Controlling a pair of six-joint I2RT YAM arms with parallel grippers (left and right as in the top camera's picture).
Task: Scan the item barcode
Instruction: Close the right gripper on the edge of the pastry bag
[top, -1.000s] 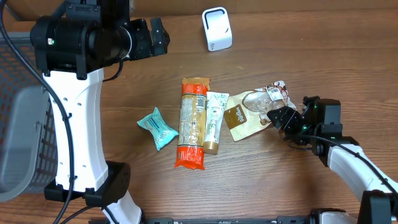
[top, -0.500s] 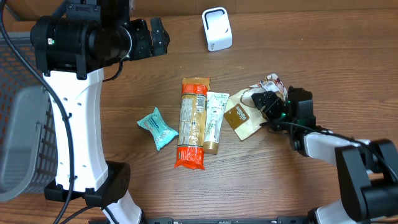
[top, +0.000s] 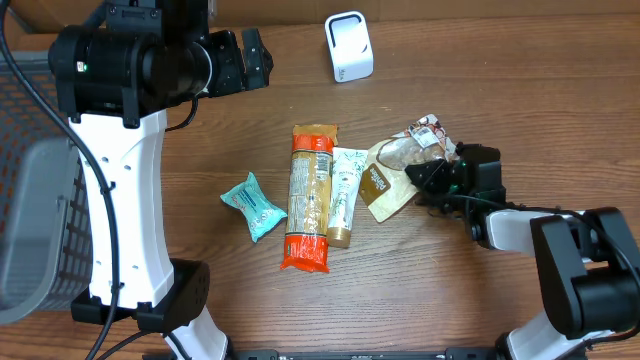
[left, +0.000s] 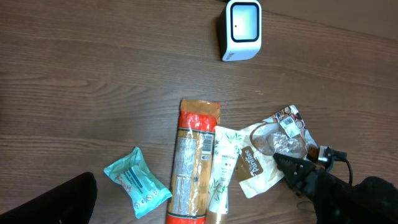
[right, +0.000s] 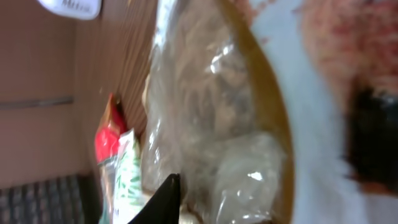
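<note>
– Snack pouch (top: 395, 170) is right of centre in the overhead view, lying flat on the bench (top: 520, 80), just beside a green-and-white tube (top: 343, 190).

– And who has it?

– The right tool (top: 432, 178). Its fingers look pinched together on the pouch's right-hand edge, and in the wrist view the film fills the frame between them. The left tool (top: 252, 60) hangs in the upper left, fingers spread, nothing in them.

– So where does it have to go?

– Up and to the left. The scanner (top: 349, 47) stands at top centre, well apart from the pouch. The pouch's long axis runs from lower left to upper right, so it doesn't lean that way. The right arm is the nearer one, I'd say.

– What's it made of?

– Tan paper-like front with a clear crinkly window, glossy, and a printed corner at the top. It's thin and floppy, so I'd expect it to droop from an edge grip. The scanner is a hard white rounded block with a pale window in a dark rim.

– Barcode?

– On the white label at the printed corner.
</note>
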